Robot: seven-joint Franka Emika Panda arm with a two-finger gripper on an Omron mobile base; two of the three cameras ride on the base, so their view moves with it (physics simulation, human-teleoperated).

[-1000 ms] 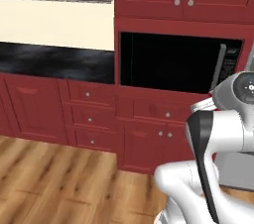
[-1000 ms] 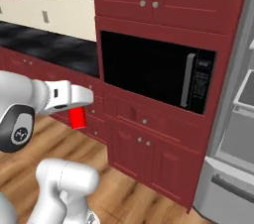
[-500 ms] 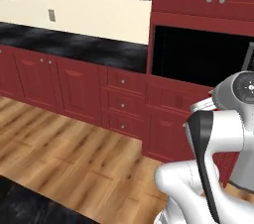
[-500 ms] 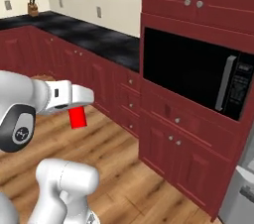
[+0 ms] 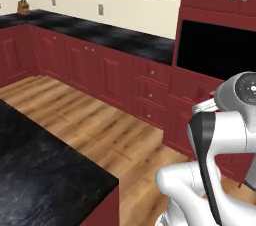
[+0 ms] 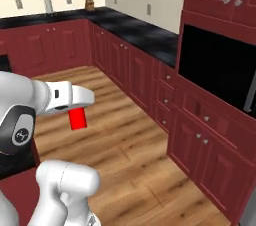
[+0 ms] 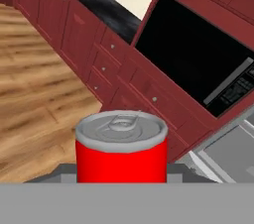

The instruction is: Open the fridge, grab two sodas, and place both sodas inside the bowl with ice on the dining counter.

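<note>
Hand view: red soda can [image 7: 121, 148] w/ silver top sits upright directly in front of the cam, pull-tab visible; grey jaws show at left and right of the can body, and it hangs in mid-air under the wrist, so judged clamped on the can's sides, part-closed to can width. Right base view: same can [image 6: 77, 119] hangs below the white hand, well above the wood floor [image 6: 125, 145], clear of the red cabinets [image 6: 200, 140] and black microwave [image 6: 215, 65]. Left base view: corner of glossy black tabletop, the dining counter [image 5: 45, 180], at lower left, near the base; bowl w/ ice not visible here. Handling est.: can is light, stiff along its axis but thin-walled, so sides will dent if squeezed hard; painted metal is smooth, prob. slippery, more so if cold/wet from fridge. Best hold = mid-height on the cylinder wall, opposite sides, axis kept vertical; avoid the tapered rim at top. Grip looks centred, can not tilted. Risk: slip during base turns.
</note>
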